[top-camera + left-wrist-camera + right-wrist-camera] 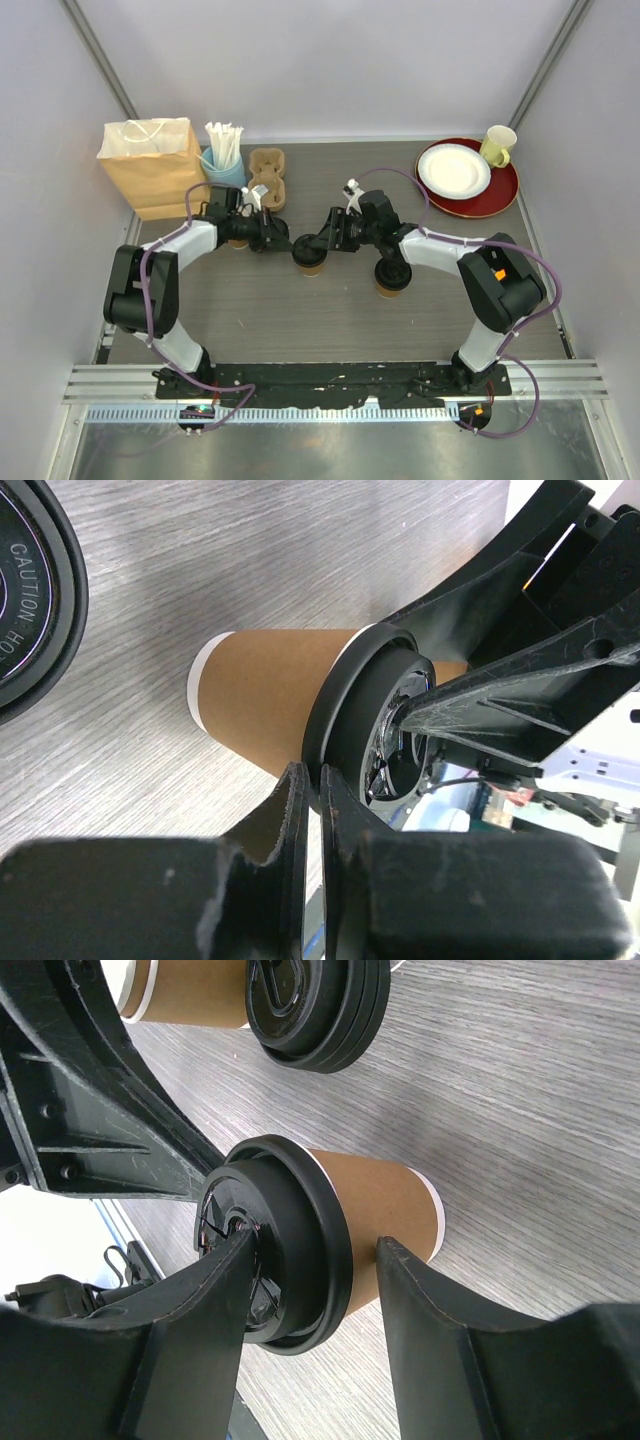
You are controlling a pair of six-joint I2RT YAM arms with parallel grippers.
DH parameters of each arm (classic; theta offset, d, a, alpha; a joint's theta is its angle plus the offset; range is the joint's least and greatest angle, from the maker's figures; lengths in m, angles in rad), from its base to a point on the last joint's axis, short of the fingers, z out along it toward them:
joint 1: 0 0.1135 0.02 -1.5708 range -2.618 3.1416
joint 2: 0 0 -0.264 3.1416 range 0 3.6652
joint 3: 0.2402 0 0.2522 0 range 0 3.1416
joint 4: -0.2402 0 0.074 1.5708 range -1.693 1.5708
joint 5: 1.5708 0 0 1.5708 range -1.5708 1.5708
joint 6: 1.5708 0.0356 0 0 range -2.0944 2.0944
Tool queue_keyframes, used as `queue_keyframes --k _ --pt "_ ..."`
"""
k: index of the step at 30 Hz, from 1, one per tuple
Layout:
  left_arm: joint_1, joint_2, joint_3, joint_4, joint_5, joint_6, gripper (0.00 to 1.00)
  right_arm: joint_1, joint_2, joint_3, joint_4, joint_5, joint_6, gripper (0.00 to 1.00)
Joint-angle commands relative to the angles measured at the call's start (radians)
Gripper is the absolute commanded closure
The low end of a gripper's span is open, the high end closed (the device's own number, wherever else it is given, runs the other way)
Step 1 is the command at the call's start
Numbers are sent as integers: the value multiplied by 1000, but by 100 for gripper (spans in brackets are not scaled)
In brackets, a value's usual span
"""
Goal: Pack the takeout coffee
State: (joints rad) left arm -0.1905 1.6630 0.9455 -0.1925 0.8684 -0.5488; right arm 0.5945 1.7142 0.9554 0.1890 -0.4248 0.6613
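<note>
Clock face set on the top view, 12 at the far wall.

- Grey wood-grain table (300,325). One small brown kraft-paper cup with round black plastic lid (311,263) (265,695) (380,1205) stands upright near the table's middle, between the two claws.
- Second, matching lidded kraft cup (392,278) stands on the table at 4 o'clock from the first, apart from it and under the right forearm.
- Left gripper (288,243) (315,780) comes in from 9 o'clock. Its fingers are pressed together, with the tips at the lid's rim. Cannot tell whether any rim is nipped between them.
- Right gripper (318,246) (315,1245) comes in from 2 o'clock, jaws spread. One finger lies across the lid's top, the other beside the paper wall. Contact not clear.
- At 10 o'clock: tan paper bag with handles (150,165), light-blue cup of white straws (225,160) and brown pulp cup carrier (268,178).
- At 2 o'clock: round red tray (503,193) holding a white plate (453,168) and a pale-yellow mug (498,145).
</note>
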Motion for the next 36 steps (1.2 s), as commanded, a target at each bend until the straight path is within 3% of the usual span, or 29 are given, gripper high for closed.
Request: queue_keyframes --k 1,12,24,28,32,36 --pt "-18 -43 6 -74 -164 82 88 10 -21 11 -81 -8 -32 42" --pt "-18 -81 29 -67 -134 85 85 4 -42 94 -137 -8 -68 25" --pt "-18 -101 67 -71 -94 89 71 -21 -61 117 -131 -12 -80 21" --pt "-18 -103 82 -65 -103 90 69 -30 -76 99 -117 11 -60 27" --pt "-18 -82 70 -55 -91 70 68 -64 -109 56 -59 20 3 42" --pt "-20 -69 45 -42 -80 52 69 -96 -149 -6 6 4 49 47"
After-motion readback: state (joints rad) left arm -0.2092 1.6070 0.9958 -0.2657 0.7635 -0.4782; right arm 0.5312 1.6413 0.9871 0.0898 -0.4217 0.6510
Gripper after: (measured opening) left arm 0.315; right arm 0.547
